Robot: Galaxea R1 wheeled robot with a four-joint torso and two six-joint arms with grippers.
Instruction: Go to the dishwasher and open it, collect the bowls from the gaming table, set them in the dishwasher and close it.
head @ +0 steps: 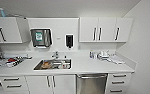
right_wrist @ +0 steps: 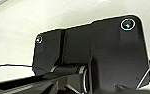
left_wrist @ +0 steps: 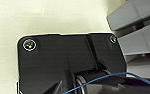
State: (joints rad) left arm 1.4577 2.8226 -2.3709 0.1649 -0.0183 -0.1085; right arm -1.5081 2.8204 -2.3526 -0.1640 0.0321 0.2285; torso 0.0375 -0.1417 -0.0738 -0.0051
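Observation:
The dishwasher (head: 91, 83) sits under the white counter (head: 86, 65), just right of the sink, low in the head view. Its stainless-steel front is shut, and a horizontal bar handle (head: 91, 77) runs across the top of it. The bowls and the gaming table are out of view. Both wrist views look past the robot's own dark plate at pale surfaces.
A steel sink (head: 53, 64) with a faucet (head: 56, 54) is set in the counter. A dish rack (head: 6, 60) stands at the left and small items (head: 103, 55) at the right. Drawers (head: 118, 82) are right of the dishwasher, white cabinets (head: 104, 29) hang above, and a wall (head: 146, 50) closes the right side.

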